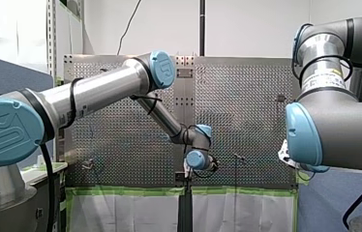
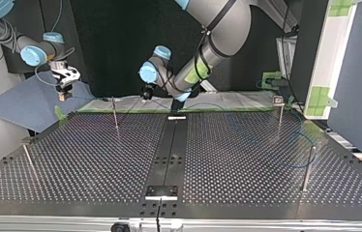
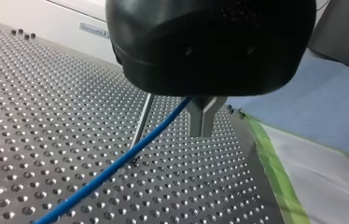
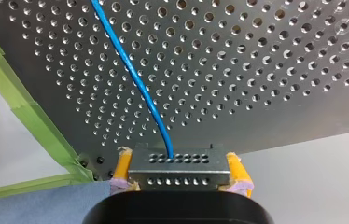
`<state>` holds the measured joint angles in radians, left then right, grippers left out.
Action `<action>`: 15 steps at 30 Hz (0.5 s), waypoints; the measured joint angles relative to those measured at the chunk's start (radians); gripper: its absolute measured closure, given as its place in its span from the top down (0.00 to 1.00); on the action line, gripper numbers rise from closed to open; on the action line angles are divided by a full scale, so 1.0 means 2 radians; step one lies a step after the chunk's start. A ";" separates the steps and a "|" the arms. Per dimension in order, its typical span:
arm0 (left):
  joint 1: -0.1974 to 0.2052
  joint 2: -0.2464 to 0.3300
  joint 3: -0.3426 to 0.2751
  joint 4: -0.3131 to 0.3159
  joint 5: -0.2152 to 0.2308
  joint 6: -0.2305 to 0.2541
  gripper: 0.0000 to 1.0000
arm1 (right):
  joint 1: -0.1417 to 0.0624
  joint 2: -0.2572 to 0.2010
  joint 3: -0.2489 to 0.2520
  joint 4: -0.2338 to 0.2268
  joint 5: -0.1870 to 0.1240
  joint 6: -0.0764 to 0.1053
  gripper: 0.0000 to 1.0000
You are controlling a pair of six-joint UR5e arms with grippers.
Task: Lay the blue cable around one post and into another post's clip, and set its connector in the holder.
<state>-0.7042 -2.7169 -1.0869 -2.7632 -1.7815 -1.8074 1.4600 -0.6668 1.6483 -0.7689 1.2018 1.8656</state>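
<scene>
1. The blue cable (image 4: 135, 79) left the connector (image 4: 176, 179) and ran out across the perforated table (image 4: 280, 70), ahead of the right gripper (image 4: 179, 169).
2. The connector, a small metal block with rows of holes, sat clamped between that gripper's yellow pads (image 4: 122, 167), which pressed on its two sides.
3. In the top view the right gripper hung at ten o'clock, beyond the table's edge and above a blue-grey sheet (image 2: 24, 104).
4. The left gripper (image 3: 201, 119) had its metal fingers drawn together. The cable came out at their root and looked pinched there, though the gripper's body hid the contact itself. A thin post (image 3: 141, 121) stood just beside the fingers. In the top view this gripper sat near twelve o'clock, at the table's far edge.
5. A clip-topped post (image 2: 279, 113) stood at two o'clock in the top view, well apart from both grippers. No cable showed in its clip, so the routing seemed not yet done.
6. Likely troubles:
   - If the arms drew apart, tension could drag the connector askew in the pads.
   - The cable could snag on the thin post rather than wrap it.
   - Slack could miss the narrow clip.
</scene>
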 joint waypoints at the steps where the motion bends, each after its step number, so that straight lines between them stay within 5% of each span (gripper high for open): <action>1: 0.001 0.000 0.001 0.000 0.000 0.000 0.00 | 0.000 0.000 -0.001 0.001 0.000 0.000 0.00; 15: 0.015 -0.001 0.003 -0.004 0.005 -0.001 0.00 | -0.001 0.002 -0.017 0.007 -0.001 -0.001 0.00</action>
<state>-0.6740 -2.7179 -1.0811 -2.7705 -1.7714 -1.8084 1.4581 -0.6630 1.6147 -0.7545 1.2006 1.8645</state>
